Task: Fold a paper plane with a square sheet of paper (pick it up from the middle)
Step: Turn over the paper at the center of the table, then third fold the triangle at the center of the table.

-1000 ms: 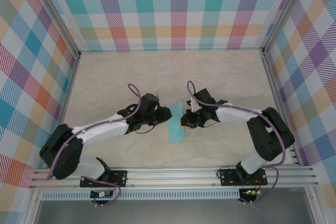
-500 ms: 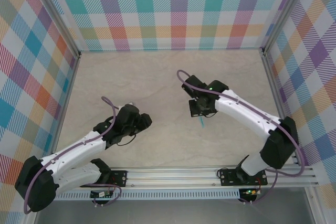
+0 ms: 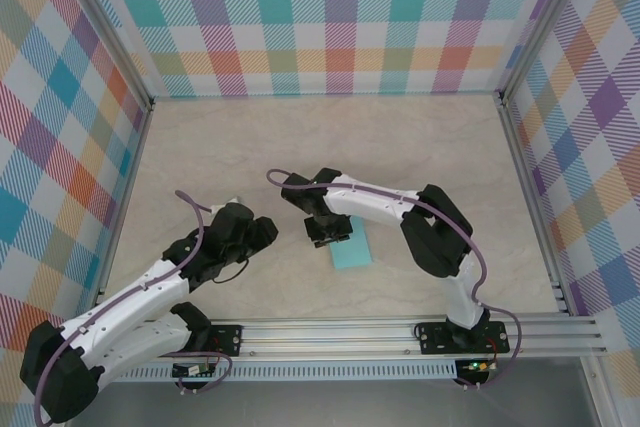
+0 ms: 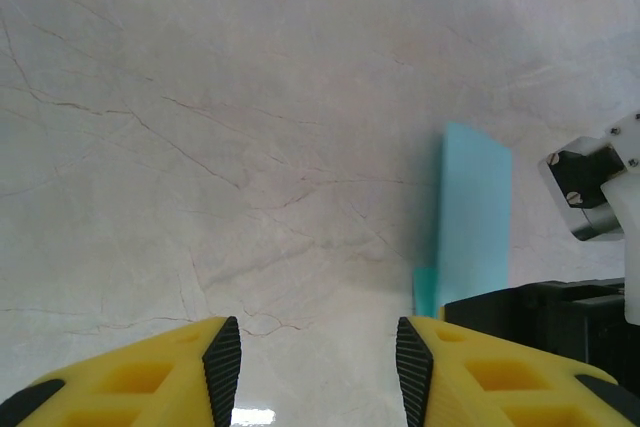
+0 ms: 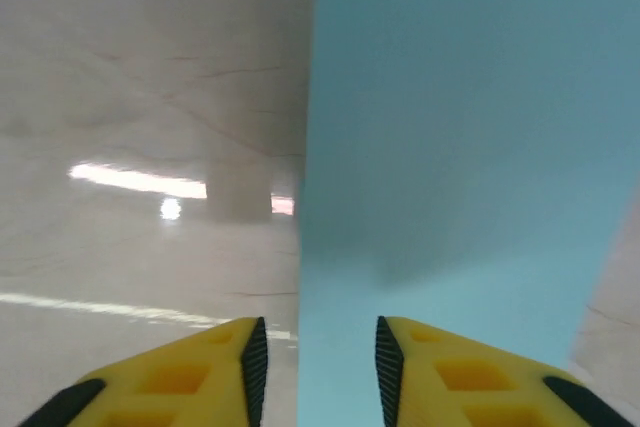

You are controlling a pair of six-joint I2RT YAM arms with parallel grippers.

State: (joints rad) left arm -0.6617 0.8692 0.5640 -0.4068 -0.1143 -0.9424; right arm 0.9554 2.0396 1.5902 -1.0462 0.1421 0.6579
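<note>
Paper: light-teal folded paper strip (image 3: 353, 247) lies flat mid-tabletop (image 3: 220, 157), long axis far-to-near, near end leaning slightly right.
Hidden: its far-left corner, under the right claw (image 3: 328, 233).
Right claw: released, fingers apart over the strip's edge.
Left claw (image 3: 258, 235): released, empty, off to the left.

No readable text anywhere (nor any numbers)

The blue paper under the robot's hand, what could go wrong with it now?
1. The paper lies flat on the smooth table, so the right gripper might push it along instead of lifting it.
2. That gripper's open jaws sit over the paper's long edge, not its middle, so closing there could crumple the edge.
3. The left gripper is open and apart from the paper, so nothing pins it down.
</note>
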